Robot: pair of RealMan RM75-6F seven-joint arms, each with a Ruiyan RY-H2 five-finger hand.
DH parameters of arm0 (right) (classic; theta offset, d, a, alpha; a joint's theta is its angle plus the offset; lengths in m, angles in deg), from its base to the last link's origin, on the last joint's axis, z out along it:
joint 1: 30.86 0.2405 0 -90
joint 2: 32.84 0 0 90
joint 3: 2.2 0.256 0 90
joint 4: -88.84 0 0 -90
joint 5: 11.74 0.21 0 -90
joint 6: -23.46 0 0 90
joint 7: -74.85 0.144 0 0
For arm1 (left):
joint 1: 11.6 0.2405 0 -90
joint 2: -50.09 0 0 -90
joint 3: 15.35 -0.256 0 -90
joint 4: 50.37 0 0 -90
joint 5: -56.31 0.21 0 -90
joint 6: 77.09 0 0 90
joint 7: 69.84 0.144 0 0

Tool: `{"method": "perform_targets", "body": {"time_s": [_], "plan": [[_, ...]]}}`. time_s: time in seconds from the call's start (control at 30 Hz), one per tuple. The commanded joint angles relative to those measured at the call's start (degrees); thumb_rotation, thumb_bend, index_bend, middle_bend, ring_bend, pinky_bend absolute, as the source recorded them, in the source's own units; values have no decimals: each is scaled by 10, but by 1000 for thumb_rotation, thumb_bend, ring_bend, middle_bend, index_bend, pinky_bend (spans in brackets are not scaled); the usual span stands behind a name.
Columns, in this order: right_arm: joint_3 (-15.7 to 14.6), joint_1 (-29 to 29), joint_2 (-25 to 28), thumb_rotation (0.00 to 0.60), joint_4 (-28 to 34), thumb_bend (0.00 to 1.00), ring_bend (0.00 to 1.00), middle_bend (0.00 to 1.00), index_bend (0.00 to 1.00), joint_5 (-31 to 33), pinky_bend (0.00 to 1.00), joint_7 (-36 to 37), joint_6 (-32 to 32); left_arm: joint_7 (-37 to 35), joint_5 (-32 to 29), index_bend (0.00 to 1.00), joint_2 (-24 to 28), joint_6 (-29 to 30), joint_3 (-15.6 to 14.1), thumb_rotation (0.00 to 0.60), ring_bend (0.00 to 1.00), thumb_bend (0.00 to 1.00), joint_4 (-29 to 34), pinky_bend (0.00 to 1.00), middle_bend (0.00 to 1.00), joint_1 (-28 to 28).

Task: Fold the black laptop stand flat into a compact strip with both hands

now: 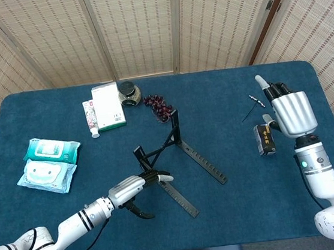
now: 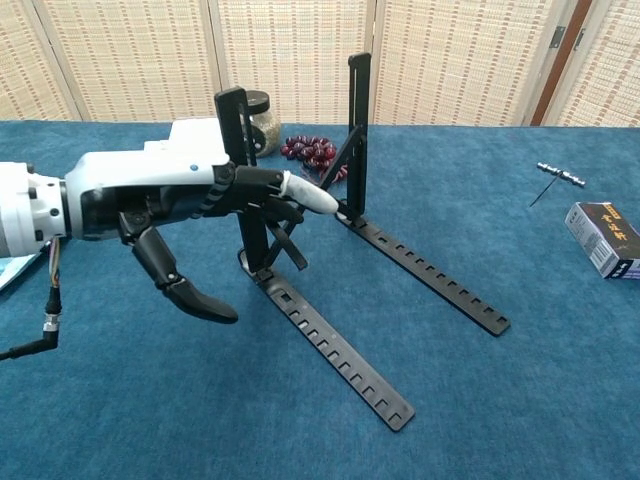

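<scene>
Blue table (image 1: 237, 213), wicker screens (image 1: 137, 26) behind

Left hand (image 2: 195, 205): glossy white back shell with a small blue dot, black segmented fingers, one capped with a pale tip, and a black thumb below the shell. Behind its wrist, a white cylindrical forearm banded with black rings; thin orange and black cables hang under the wrist in the chest view. Right hand (image 1: 291, 112): ribbed silver-white back shell, dark fingers with pale tips; behind it, a white forearm with black bands and a small green light.
</scene>
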Motion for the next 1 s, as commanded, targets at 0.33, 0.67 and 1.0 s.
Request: {"method": "perform_targets", "body": {"time_s": [0.33, 0.67, 1.0], "plan": [[-2, -6, -3, 600, -10, 181, 286, 295, 0, -1, 689, 11, -1, -70, -30, 120, -39, -2, -16, 600, 98, 147, -73, 0, 92, -11], [-2, -14, 1, 600, -7, 181, 286, 295, 0, -2, 689, 12, 5, -61, -43, 119, -68, 4, -19, 600, 98, 147, -120, 0, 92, -13], [-2, -17, 3, 600, -3, 180, 285, 295, 0, -5, 689, 25, -1, -36, -53, 119, -62, 23, -23, 600, 98, 147, -114, 0, 93, -1]]}}
